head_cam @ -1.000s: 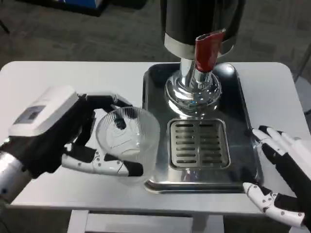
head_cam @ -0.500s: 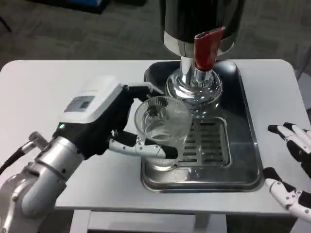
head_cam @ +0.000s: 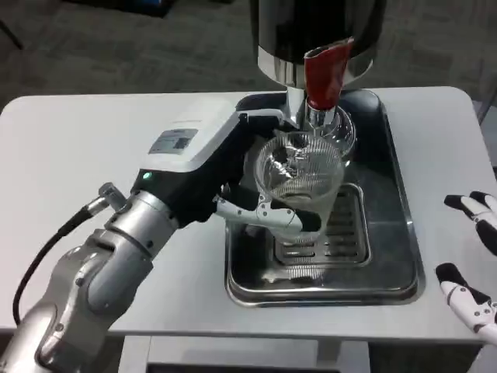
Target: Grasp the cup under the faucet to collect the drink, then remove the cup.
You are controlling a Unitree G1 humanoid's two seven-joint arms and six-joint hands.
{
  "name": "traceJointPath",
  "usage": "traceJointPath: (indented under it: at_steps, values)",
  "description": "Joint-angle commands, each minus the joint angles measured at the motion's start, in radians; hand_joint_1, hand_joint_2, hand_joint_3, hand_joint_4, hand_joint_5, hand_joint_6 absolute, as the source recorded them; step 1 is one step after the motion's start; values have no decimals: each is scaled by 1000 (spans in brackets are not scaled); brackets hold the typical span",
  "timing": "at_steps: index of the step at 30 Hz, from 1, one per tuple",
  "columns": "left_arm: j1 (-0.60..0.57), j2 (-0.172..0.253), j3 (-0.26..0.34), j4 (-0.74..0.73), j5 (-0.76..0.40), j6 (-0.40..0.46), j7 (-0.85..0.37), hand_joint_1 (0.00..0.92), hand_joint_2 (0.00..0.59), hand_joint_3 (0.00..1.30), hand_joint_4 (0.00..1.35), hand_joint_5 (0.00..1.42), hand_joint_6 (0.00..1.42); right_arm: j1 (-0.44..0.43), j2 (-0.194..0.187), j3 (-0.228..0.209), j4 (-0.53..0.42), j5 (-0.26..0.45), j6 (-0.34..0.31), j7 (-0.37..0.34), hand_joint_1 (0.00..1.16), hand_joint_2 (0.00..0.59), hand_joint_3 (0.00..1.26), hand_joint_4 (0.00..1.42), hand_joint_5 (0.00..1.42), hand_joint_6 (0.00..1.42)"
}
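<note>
A clear ribbed plastic cup [head_cam: 299, 177] hangs above the slotted drip grate [head_cam: 342, 229], right below the red faucet lever [head_cam: 324, 74] of the black and chrome dispenser [head_cam: 314, 35]. My left hand [head_cam: 213, 175] grips the cup from its left side, with fingers wrapped around its far rim and lower wall. The cup looks empty. At the table's right edge my right hand [head_cam: 470, 260] waits open, its fingers spread and holding nothing.
A steel drip tray [head_cam: 400, 276] with a raised rim sits on the white table [head_cam: 85, 155] and carries the dispenser. A black cable [head_cam: 46, 260] runs along my left forearm. Bare table lies left of the tray.
My left hand has carried the cup rightward and away from me, from the tray's left rim to a spot under the faucet. The right hand has drifted further right.
</note>
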State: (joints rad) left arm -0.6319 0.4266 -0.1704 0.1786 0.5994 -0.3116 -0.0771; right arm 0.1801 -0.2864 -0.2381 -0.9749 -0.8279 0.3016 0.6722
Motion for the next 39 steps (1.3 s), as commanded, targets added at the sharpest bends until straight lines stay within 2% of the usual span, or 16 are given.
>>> traceJointPath:
  at_steps: [1, 5, 9, 12, 14, 17, 22, 30, 39]
  values:
    - [4, 7, -17, 6, 5, -7, 8, 595, 0, 812, 909, 1104, 1378, 14, -13, -11, -3, 21, 4, -21, 362, 508, 73, 0, 0, 0]
    - [14, 16, -13, -8, 0, -3, -2, 563, 0, 762, 843, 1061, 1381, 15, -18, -4, 1, 26, 6, -29, 362, 508, 73, 0, 0, 0]
    - [38, 35, 1, -36, 0, 6, -6, 506, 6, 645, 686, 956, 1338, 10, -20, 9, 5, 24, 10, -32, 361, 508, 89, 0, 0, 0]
    - [54, 47, 8, -56, -4, 18, -12, 332, 47, 521, 552, 883, 1268, 11, -21, 17, 2, 24, 12, -37, 361, 508, 92, 0, 0, 1]
    - [62, 56, 11, -75, -4, 33, -22, 284, 57, 459, 457, 808, 1214, 13, -22, 20, 0, 25, 14, -39, 360, 508, 101, 0, 0, 10]
    - [70, 63, 11, -98, 7, 52, -25, 275, 63, 421, 386, 737, 1158, 16, -22, 27, -5, 26, 17, -40, 360, 508, 108, 0, 0, 13]
    - [76, 70, 10, -120, 9, 76, -31, 277, 68, 411, 363, 694, 1081, 18, -22, 37, -11, 24, 20, -40, 360, 508, 123, 0, 0, 16]
    - [72, 73, -1, -114, 5, 88, -32, 283, 82, 400, 367, 710, 1093, 12, -32, 39, -14, 32, 25, -39, 360, 508, 124, 0, 0, 17]
    - [54, 44, -8, -96, -3, 79, -11, 292, 108, 366, 386, 789, 1174, 19, -40, 33, -10, 41, 29, -41, 359, 508, 131, 0, 0, 28]
